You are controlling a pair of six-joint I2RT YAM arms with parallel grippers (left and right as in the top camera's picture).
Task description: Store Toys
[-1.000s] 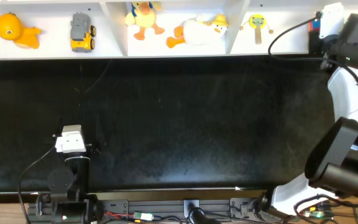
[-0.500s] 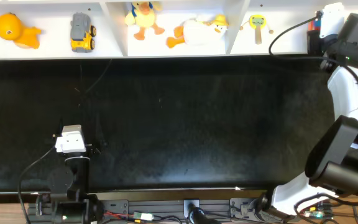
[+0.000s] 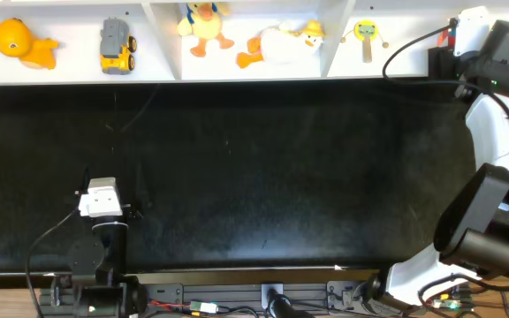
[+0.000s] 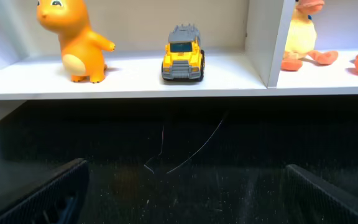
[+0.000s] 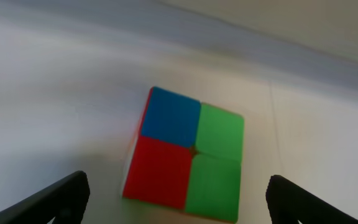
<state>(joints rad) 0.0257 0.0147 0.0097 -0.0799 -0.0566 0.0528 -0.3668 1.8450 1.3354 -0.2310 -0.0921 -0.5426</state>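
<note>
A colour cube [image 5: 185, 152] with blue, green and red squares lies on the white shelf floor. My right gripper [image 5: 178, 182] is open just in front of it, its fingers wide apart and clear of the cube's sides. From above, the right gripper [image 3: 444, 53] sits inside the shelf's far right compartment. My left gripper [image 3: 102, 187] is held well above the black mat at the front left. It is open [image 4: 185, 167], with nothing between its fingers, and faces the shelf. An orange figure [image 4: 76, 40] and a yellow truck [image 4: 183, 55] stand on that shelf.
The white shelf [image 3: 254, 79] runs along the back edge with dividers. It holds the orange figure [image 3: 23, 42], the truck [image 3: 117, 46], a yellow duck plush [image 3: 205, 25], a white duck plush [image 3: 279, 44] and a small rattle [image 3: 366, 35]. A black mat [image 3: 263, 177] covers the table.
The right gripper has shifted slightly left and down at the shelf's right compartment. The left arm has not moved.
</note>
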